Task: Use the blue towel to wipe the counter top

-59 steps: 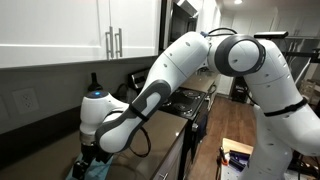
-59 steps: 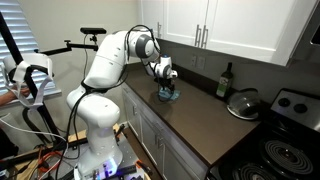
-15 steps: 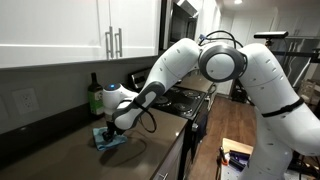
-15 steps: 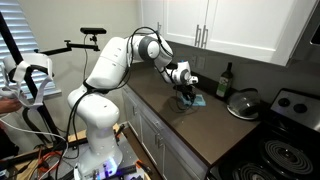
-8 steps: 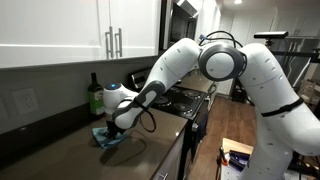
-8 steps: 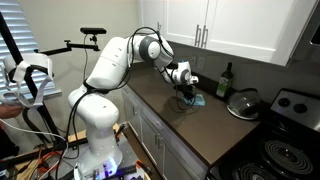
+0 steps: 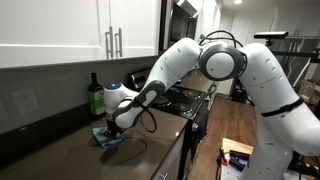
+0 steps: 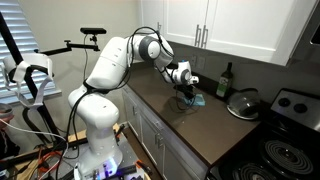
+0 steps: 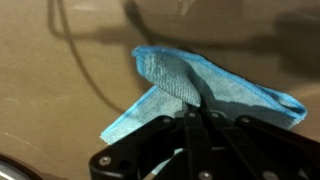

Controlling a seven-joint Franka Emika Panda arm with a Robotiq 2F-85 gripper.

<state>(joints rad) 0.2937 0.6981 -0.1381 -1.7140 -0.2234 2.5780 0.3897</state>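
Note:
The blue towel (image 9: pixel 215 90) lies crumpled on the dark brown counter top (image 9: pixel 60 110), with one fold pulled up into a ridge. My gripper (image 9: pixel 197 108) is shut on that ridge, the two jaws pressed together over the cloth. In both exterior views the towel (image 7: pixel 112 139) (image 8: pixel 195 99) sits under the gripper (image 7: pixel 113 128) (image 8: pixel 187 96), which points down at the counter top (image 8: pixel 190 125).
A green bottle (image 7: pixel 95 97) (image 8: pixel 225 80) stands at the back wall near the towel. A pot with a lid (image 8: pixel 243 102) sits beside the stove (image 8: pixel 285 140). White cabinets (image 7: pixel 80 30) hang above. The counter's front edge (image 8: pixel 165 125) runs along the drawers.
Over the last second the jaws have closed onto the towel; the arm has stayed in place. Nearly four seconds ago the gripper and towel were further along the counter, away from the bottle.

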